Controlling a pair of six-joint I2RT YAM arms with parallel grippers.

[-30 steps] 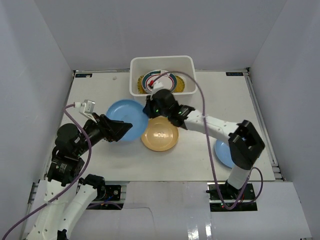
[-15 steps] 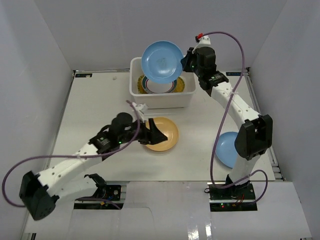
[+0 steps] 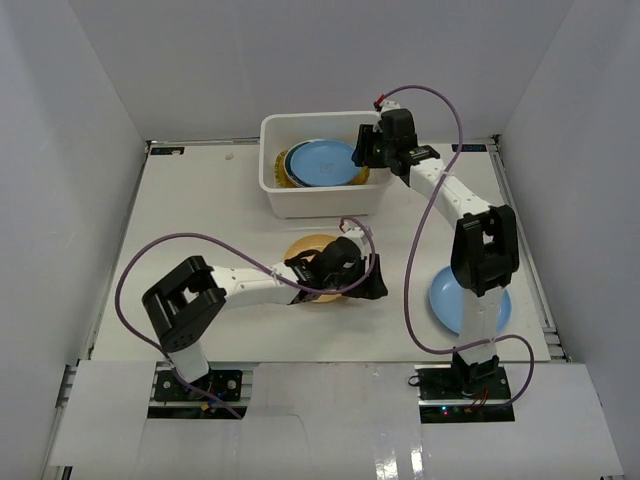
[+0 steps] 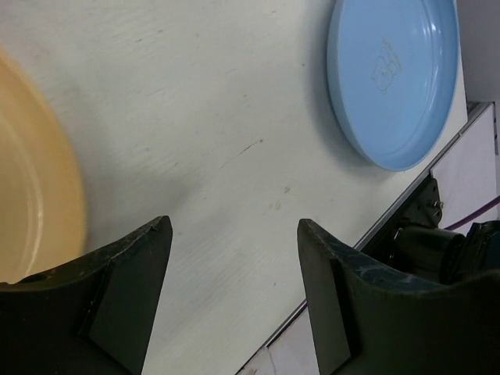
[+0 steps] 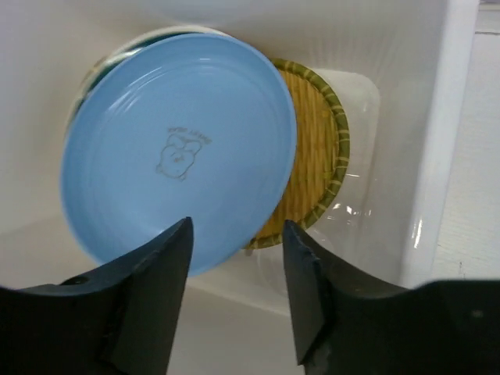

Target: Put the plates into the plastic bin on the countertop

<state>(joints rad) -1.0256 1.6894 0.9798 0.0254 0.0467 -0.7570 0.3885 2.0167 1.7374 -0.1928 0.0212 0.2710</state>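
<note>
The countertop (image 3: 200, 200) carries the bin (image 3: 320, 200) at its far edge, near the middle. In the top view a blue plate (image 3: 322, 162) lies in the bin on top of a stack, hiding most of what is beneath. The right wrist view shows more. A woven plate (image 5: 312, 180) sticks out past the blue one toward the bin's right wall (image 5: 437, 117). A sliver of a green-rimmed plate (image 5: 90, 66) shows at the blue plate's far left edge.

In front of the bin an orange plate (image 3: 308, 246) sits flat on the countertop, largely covered by the left arm in the top view. The left wrist view catches only its blurred edge (image 4: 31, 195). Front right of the bin, near the countertop's front corner, is a second blue plate (image 3: 445, 298), partly under the right arm. The left wrist view shows it cut off at the top, face up with a small printed figure that the top view does not resolve.

The right gripper (image 3: 358, 150) hangs over the bin's right end. Its wrist view (image 5: 234, 297) shows the jaws apart, gripping nothing, above the near edge of the blue plate. The left gripper (image 3: 372, 286) is just right of the orange plate. In its own view (image 4: 234, 289) the jaws stand wide with only bare countertop (image 4: 195, 117) between them.
</note>
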